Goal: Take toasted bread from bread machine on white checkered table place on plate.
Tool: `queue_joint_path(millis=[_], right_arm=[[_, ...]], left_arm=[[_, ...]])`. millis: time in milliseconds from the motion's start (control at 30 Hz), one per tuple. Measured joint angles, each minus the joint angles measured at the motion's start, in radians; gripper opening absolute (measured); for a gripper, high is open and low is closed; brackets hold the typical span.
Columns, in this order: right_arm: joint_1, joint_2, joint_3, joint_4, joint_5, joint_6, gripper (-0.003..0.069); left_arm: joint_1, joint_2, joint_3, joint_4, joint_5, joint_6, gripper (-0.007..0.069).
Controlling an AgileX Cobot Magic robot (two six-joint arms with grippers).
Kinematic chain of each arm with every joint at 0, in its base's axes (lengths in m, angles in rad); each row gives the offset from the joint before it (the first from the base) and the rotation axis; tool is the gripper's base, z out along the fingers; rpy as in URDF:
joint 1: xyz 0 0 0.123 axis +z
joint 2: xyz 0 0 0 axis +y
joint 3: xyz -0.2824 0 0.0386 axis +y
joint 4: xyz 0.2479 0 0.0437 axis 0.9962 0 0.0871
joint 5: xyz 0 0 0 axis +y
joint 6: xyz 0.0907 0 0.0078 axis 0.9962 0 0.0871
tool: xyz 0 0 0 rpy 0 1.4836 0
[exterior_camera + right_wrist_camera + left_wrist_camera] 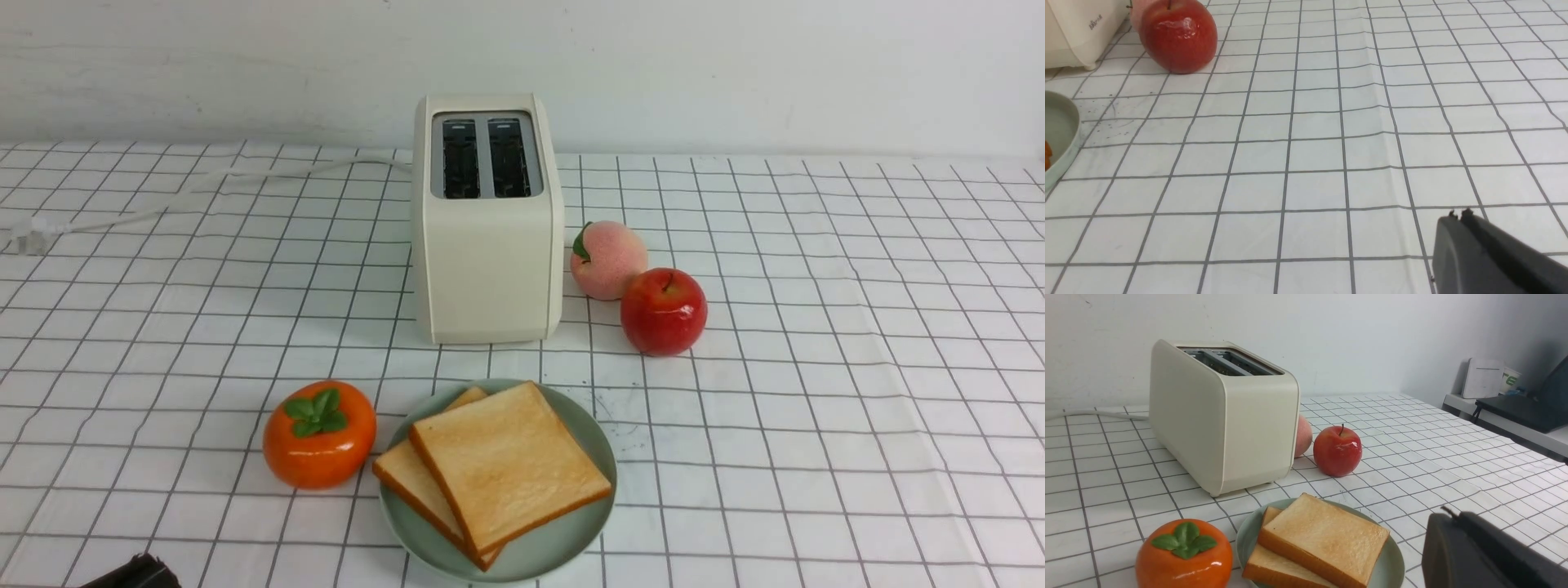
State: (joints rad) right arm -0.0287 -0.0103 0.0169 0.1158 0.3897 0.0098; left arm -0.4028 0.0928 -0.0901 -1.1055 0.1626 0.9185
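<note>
Toast looks light and crumbly, so pinch by a crust edge; both jaws are together, holding nothing.

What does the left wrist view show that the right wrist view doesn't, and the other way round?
Only the left wrist view: both toast slices stacked on the plate, the persimmon, the toaster's empty slots, a side shelf. Only the right wrist view: the shut right gripper. Both: the red apple, the toaster body, the checkered table.
</note>
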Motion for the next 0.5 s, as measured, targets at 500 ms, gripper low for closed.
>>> queue_joint_path(millis=[500], right_arm=[[0.0, 0.0, 0.0, 0.001, 0.0, 0.0, -0.0017]], left_arm=[[0.0, 0.0, 0.0, 0.0, 0.0, 0.0, 0.0007]])
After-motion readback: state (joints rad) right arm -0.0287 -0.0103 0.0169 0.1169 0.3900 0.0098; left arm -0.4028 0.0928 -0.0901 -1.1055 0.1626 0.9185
